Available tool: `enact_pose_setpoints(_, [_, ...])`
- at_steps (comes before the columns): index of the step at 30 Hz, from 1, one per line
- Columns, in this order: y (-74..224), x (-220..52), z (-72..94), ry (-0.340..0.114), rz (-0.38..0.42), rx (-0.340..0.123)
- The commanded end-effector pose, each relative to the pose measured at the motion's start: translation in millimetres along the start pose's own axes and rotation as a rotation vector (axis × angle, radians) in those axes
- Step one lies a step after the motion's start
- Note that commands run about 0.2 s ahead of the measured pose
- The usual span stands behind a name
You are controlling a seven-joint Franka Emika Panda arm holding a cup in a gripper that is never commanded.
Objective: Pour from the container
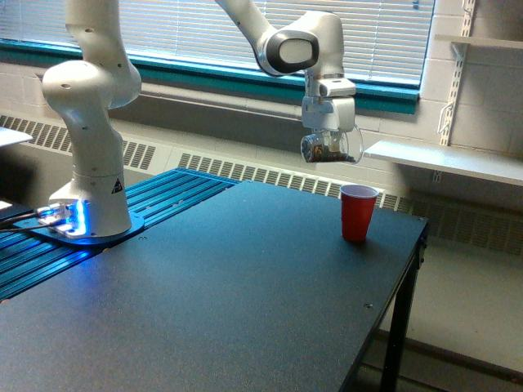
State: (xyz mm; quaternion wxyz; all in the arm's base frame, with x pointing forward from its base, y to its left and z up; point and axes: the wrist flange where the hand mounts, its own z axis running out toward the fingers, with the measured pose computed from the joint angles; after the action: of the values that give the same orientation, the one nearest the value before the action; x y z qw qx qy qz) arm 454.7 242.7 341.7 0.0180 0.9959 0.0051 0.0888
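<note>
On black table (245, 294): red cup (358, 212); blinds (188, 33), radiator (245, 170) behind.

Single white Panda arm. Base (88, 220) sits at the exterior view's left, blue light glowing at its foot. Lower links rise vertically from the base and leave the top of the frame. The upper link re-enters at top centre and slopes down toward the exterior view's right, ending in a wrist joint (292, 51) with a dark oval cap facing the camera. Below the wrist the hand is held nearly level. Gripper (328, 147) points sideways, held high in the air, its fingers closed on the container (327, 149), which it carries tipped onto its side.
</note>
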Motion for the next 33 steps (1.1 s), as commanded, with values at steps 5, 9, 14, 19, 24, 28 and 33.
enact_pose_setpoints(5, [-8.9, 4.0, -1.8, -0.016, 0.012, -0.033])
enact_pose_setpoints(9, [-9.6, 5.2, -2.5, -0.024, -0.002, -0.048])
enact_pose_setpoints(14, [-9.6, 7.4, -5.8, -0.032, -0.023, -0.070])
enact_pose_setpoints(19, [-10.8, 8.8, -8.4, -0.035, -0.038, -0.088])
enact_pose_setpoints(24, [-11.5, 10.2, -10.5, -0.039, -0.051, -0.099])
enact_pose_setpoints(28, [-12.6, 10.5, -10.5, -0.041, -0.060, -0.108])
enact_pose_setpoints(33, [-14.5, 11.2, -12.2, -0.049, -0.068, -0.120])
